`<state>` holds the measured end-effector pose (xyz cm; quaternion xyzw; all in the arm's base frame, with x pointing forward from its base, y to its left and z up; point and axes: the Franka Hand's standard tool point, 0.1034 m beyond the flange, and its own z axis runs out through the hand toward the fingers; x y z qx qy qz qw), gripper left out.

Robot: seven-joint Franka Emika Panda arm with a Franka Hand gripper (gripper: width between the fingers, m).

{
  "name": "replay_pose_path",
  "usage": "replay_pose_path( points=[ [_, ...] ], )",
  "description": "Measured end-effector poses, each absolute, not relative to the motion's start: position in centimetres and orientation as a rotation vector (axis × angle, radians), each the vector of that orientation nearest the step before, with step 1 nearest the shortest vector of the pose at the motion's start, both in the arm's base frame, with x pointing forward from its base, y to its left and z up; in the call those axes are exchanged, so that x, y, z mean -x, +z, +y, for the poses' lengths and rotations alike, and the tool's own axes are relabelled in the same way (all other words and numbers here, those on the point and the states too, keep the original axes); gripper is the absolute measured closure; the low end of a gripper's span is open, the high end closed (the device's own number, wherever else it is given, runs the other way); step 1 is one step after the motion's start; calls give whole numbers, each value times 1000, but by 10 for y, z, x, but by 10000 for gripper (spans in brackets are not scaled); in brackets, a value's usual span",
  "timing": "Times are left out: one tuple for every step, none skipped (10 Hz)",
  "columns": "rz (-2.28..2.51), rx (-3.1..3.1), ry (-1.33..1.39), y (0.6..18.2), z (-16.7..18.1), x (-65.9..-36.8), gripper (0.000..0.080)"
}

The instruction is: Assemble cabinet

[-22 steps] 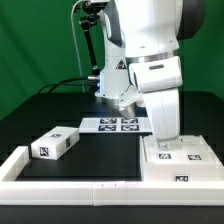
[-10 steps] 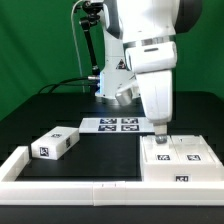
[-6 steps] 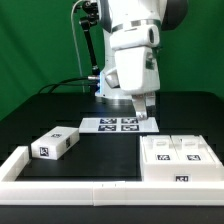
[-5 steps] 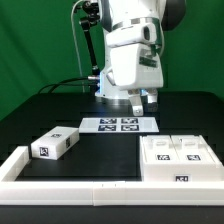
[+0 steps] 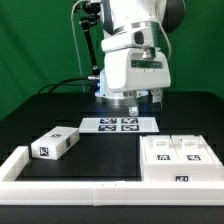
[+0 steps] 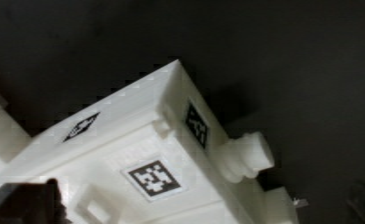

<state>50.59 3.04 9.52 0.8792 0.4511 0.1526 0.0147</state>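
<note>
Black table [image 5: 108, 156] | cabinet [image 5: 178, 160] white, boxy, tagged | drawer block [image 5: 55, 144] apart

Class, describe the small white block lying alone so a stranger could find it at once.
Start at the black table and its white front rail. Behind the rail, on the exterior view's left, lies the small block. Unlike the big cabinet shell opposite, it is slim and alone.
</note>
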Motion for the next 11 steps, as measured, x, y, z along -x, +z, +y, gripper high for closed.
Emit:
replay_pose_path(
  points=[
    [1196,-2835,541,96,29,-503,2],
    [978,-2943,556,90,28,-494,2],
    [841,-3012,540,85,29,-489,2],
    [686,-3074,539,85,31,-488,2],
    [567,-3114,542,86,35,-488,2],
    [456,-3146,542,87,36,-489,2],
    [390,-3162,538,86,35,-488,2],
    [341,-3174,536,86,34,-488,2],
    [220,-3200,530,85,37,-487,2],
    [170,-3219,523,82,48,-486,2],
    [203,-3226,539,76,63,-488,2]
  ],
)
